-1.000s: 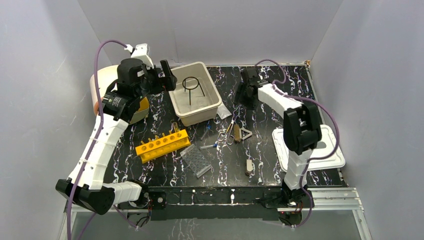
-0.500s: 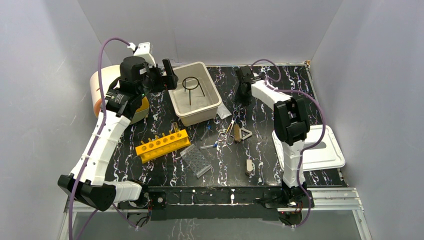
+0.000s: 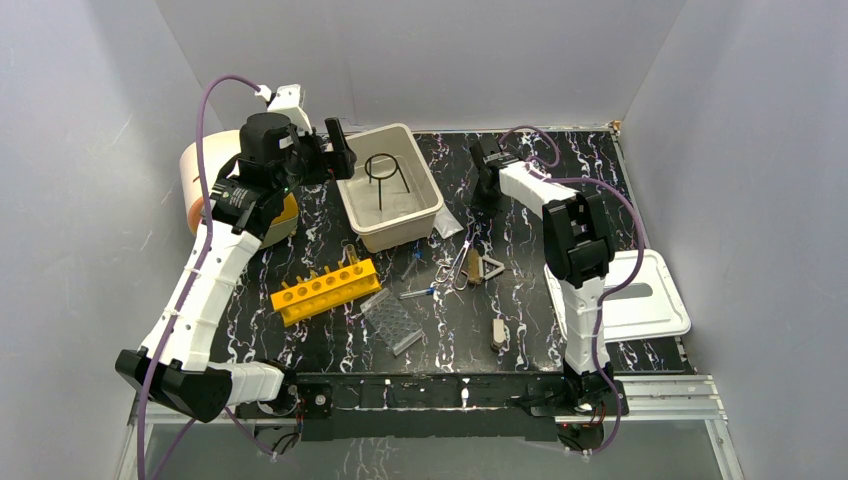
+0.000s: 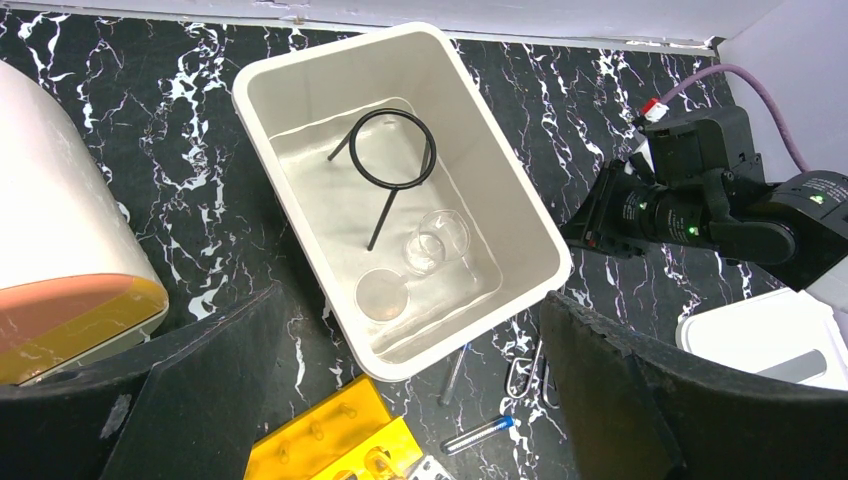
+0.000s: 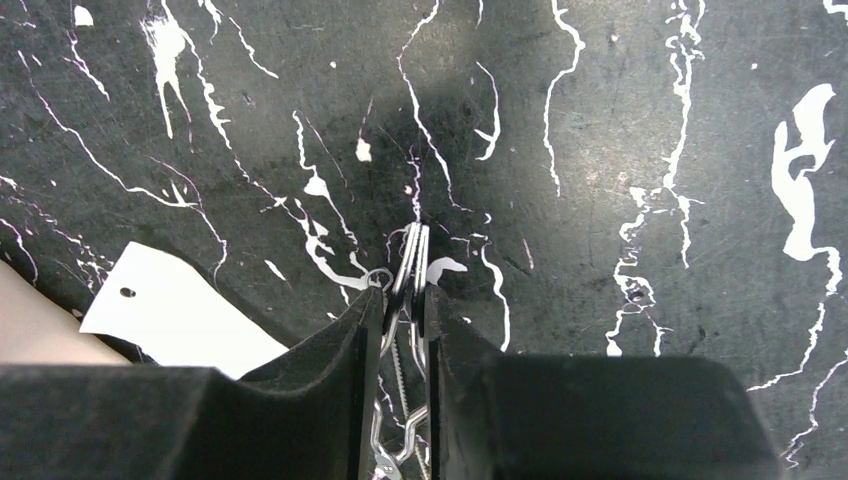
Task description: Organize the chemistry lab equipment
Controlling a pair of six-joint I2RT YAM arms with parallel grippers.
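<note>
The metal forceps [image 5: 412, 260] lie on the black marble table, tips pointing away from me. My right gripper [image 5: 402, 300] is shut on them, one finger pressed to each side. In the top view that gripper [image 3: 484, 200] is down at the table, right of the beige tub [image 3: 425, 190]. The tub holds the black wire ring-stand [image 4: 384, 213] and two clear round dishes [image 4: 435, 240]. My left gripper [image 4: 400, 400] hangs open beside the tub's back-left corner, holding nothing. A pale triangle [image 3: 491, 267], a small clear bag [image 3: 447, 225] and a blue-tipped tube [image 4: 480, 436] lie loose on the table.
A yellow tube rack [image 3: 326, 290] and a clear well plate [image 3: 392, 322] lie left of centre. The flat white lid [image 3: 640, 295] is at the right edge. A small beige piece [image 3: 497, 333] lies near the front. A pink-and-white drum [image 3: 200, 170] stands far left.
The right gripper's jaws have narrowed from wide apart onto the forceps, and that arm has swung slightly left. The left gripper shifted a little at first, then held still, open.
</note>
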